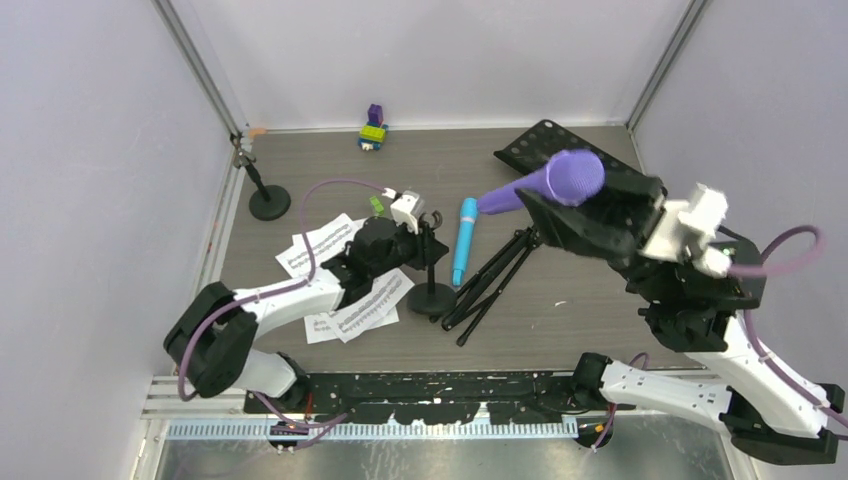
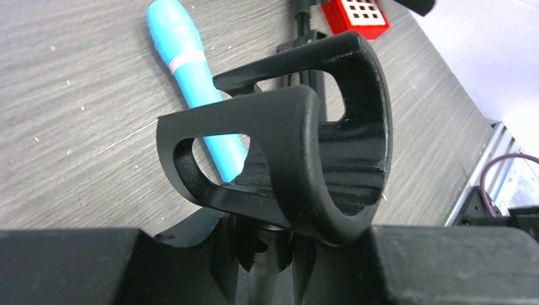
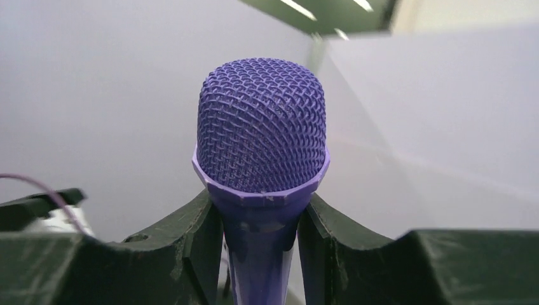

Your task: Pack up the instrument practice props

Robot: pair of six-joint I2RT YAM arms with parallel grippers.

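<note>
Your right end effector (image 1: 543, 203) is closed on the purple microphone (image 1: 572, 178), holding it up off the desk (image 1: 580, 320) in the right half of the overhead view. In the right wrist view the two fingers (image 3: 197, 235) pinch the neck just below the mesh head (image 3: 262, 136), which stands upright against the pale walls.

Your left end effector (image 1: 428, 238) sits near the middle of the overhead frame, gripping a mic holder (image 1: 432, 298) by its thin post. In the left wrist view the holder's black clip (image 2: 318, 146) fills the centre, rising just above the fingers at the bottom edge. Its round base lies at the edge of the sheet-music pages (image 1: 325, 245). You cannot tell from these views whether the base touches the desk.

The cyan microphone (image 1: 464, 240) lies flat on the desk just right of that holder. It shows again at the upper left of the left wrist view (image 2: 187, 67). Right of it, the music rack's folded tripod legs (image 1: 495, 278) stretch diagonally. Its perforated plate (image 1: 540, 140) lies at the upper right, partly under the raised arm.

The second mic holder (image 1: 268, 198) stands upright at the upper left, well apart from the rest. A small stack of toy bricks (image 1: 373, 130) sits against the back wall. A red block (image 2: 354, 14) with a white grid shows at the top of the left wrist view, beyond the clip.
</note>
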